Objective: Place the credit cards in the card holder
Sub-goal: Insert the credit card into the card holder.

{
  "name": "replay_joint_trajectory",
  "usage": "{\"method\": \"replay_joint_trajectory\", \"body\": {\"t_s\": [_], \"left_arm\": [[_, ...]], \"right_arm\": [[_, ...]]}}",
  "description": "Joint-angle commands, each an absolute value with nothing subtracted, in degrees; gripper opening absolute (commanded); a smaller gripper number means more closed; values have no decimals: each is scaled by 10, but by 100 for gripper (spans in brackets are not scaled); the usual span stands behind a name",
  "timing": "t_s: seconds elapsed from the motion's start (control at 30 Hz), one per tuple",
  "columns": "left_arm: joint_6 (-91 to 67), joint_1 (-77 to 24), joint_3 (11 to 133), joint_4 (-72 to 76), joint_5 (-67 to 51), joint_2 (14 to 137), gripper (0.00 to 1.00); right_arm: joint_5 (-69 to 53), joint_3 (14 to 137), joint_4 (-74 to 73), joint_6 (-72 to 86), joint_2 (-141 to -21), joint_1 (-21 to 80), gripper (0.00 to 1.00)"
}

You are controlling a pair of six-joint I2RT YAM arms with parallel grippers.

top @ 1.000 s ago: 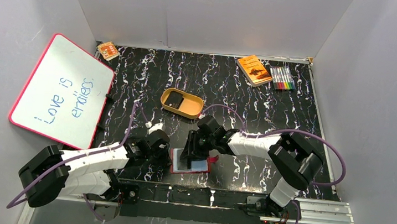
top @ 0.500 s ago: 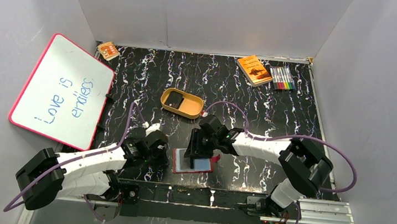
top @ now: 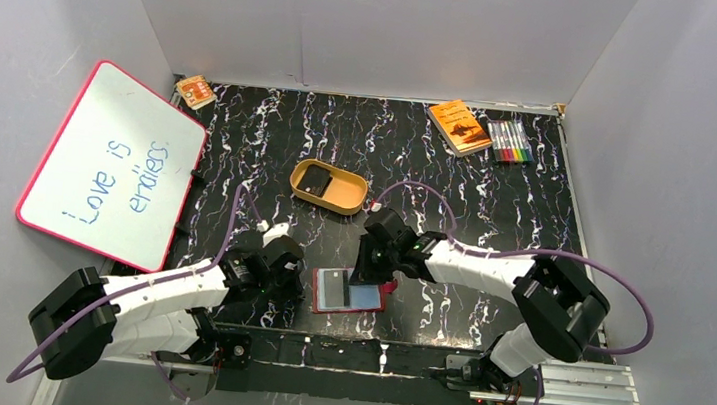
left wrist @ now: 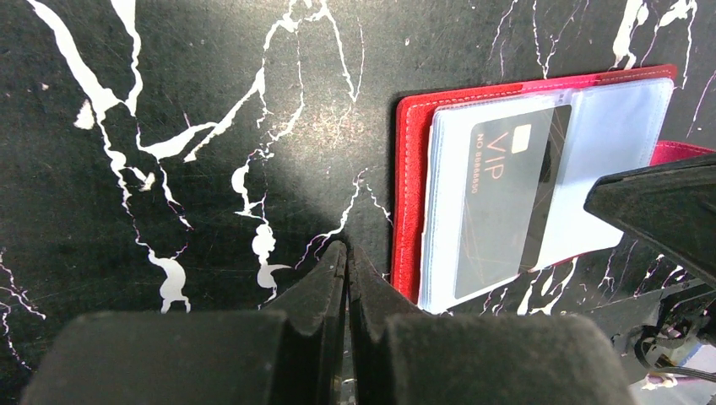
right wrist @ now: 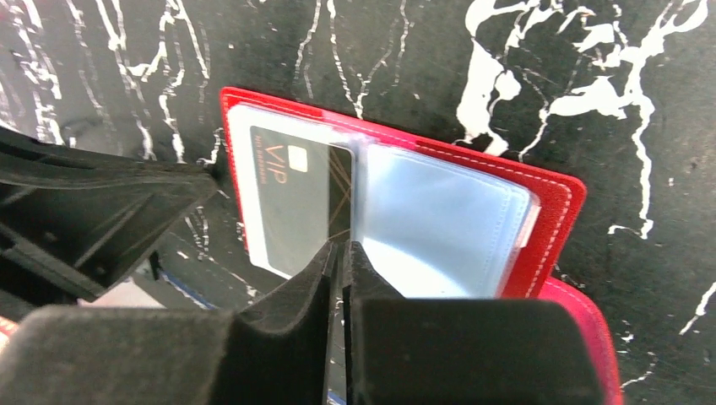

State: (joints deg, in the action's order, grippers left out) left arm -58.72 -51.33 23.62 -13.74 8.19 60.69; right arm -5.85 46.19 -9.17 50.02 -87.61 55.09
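Card holder (left wrist: 411, 194) lies open on the counter (left wrist: 211, 101), one credit card (left wrist: 505, 198) inside; left pincer (left wrist: 346, 253) and right pincer (right wrist: 342, 251) are both closed.

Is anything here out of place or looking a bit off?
One black card lies in the tan dish, away from the open red wallet. The card in the wallet seems not fully in: a dark strip shows past its clear pocket, near the fold.
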Motion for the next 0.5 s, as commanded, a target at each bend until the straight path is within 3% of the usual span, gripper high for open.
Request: {"method": "replay_joint_trajectory", "body": {"t_s": [0.0,0.47], "left_arm": [[-582,-514,237,-146,97,609,1],[-575,-515,237,-129,91,631,1]], "right_arm": [[-41,482,-114,471,-889,548,12],[-80,488,-95,459,-930,548,3]]}}
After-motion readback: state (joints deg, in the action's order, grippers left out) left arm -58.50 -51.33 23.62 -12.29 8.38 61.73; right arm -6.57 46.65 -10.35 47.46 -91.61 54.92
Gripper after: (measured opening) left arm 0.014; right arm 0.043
